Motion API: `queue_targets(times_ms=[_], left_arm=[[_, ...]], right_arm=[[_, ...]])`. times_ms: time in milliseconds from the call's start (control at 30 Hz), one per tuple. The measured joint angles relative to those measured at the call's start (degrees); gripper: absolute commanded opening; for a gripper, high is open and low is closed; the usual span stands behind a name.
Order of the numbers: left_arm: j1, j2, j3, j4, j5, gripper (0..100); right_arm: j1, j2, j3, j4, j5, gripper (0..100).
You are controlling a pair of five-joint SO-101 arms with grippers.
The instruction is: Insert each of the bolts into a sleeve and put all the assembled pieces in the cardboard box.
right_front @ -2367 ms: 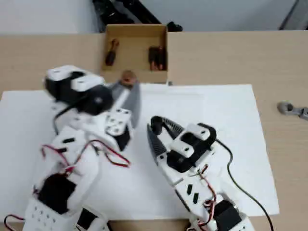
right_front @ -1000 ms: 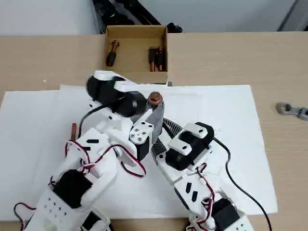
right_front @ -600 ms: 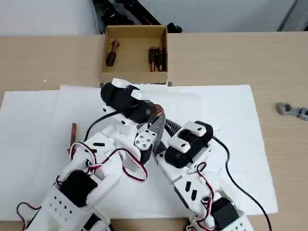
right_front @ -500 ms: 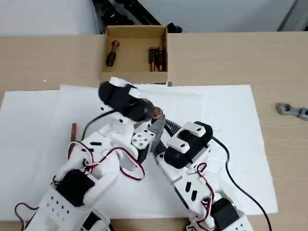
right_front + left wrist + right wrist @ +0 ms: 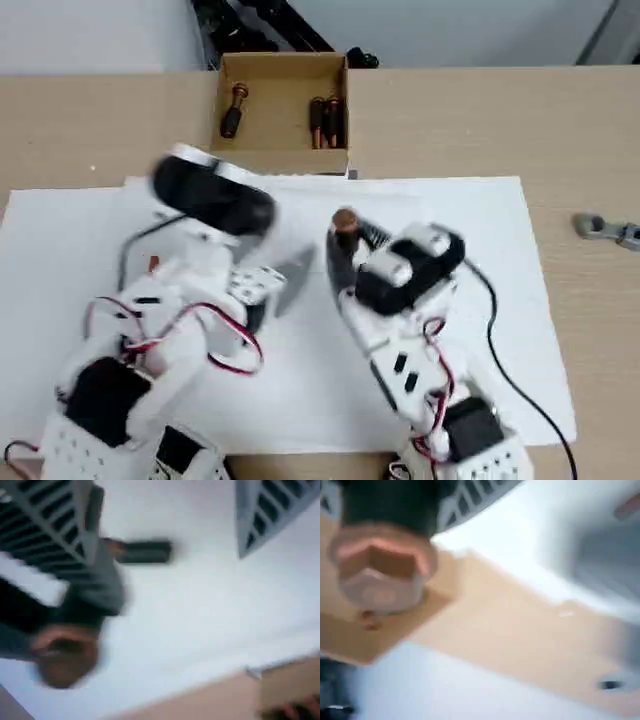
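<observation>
My right gripper (image 5: 346, 242) stands upright over the white paper, shut on a copper-headed bolt (image 5: 345, 218) in a black sleeve; its hex head (image 5: 380, 570) looms close in the right wrist view. My left gripper (image 5: 286, 274) hangs open to the left of it, apart from the bolt. In the left wrist view its fingers (image 5: 55, 525) are spread above a black sleeve (image 5: 145, 552) lying on the paper. A bare copper bolt (image 5: 152, 262) lies on the paper by the left arm. The cardboard box (image 5: 280, 158) at the back holds assembled pieces (image 5: 326, 120).
White paper (image 5: 480, 260) covers the table's middle. A metal wrench (image 5: 603, 228) lies on the bare wood at the far right. Dark equipment (image 5: 250, 25) stands behind the box.
The left gripper brought the copper-headed bolt from beside the box to the right gripper, let go and drew back left. The right gripper was already holding a black sleeve and now holds it upright with the bolt in it.
</observation>
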Motion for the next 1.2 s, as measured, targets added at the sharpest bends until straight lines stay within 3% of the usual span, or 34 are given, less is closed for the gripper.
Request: queue_targets(times_ms=[133, 233, 500, 933, 1067, 1200], left_arm=[[-8.79, -0.09, -0.53, 0.35, -2.99, 0], [-12.92, -0.09, -0.53, 0.53, -7.12, 1], [-21.1, -0.09, 0.44, 1.58, -8.26, 1], [-23.12, -0.09, 6.77, 1.58, -8.53, 1], [-23.12, -0.09, 6.77, 1.58, -8.53, 1], [-23.12, -0.09, 6.77, 1.58, -8.53, 1]], right_arm=[[0.7, 15.38, -10.29, -3.34, 0.0, 0.4], [1.32, 27.78, -19.25, -6.07, 0.0, 0.4], [3.52, 64.44, -40.79, -19.08, 0.0, 0.4], [6.33, 120.35, -84.84, -21.36, 0.0, 0.9], [6.33, 132.84, -97.49, -17.23, 0.0, 1.6], [6.68, 142.24, -108.31, -14.86, -0.09, 13.8]])
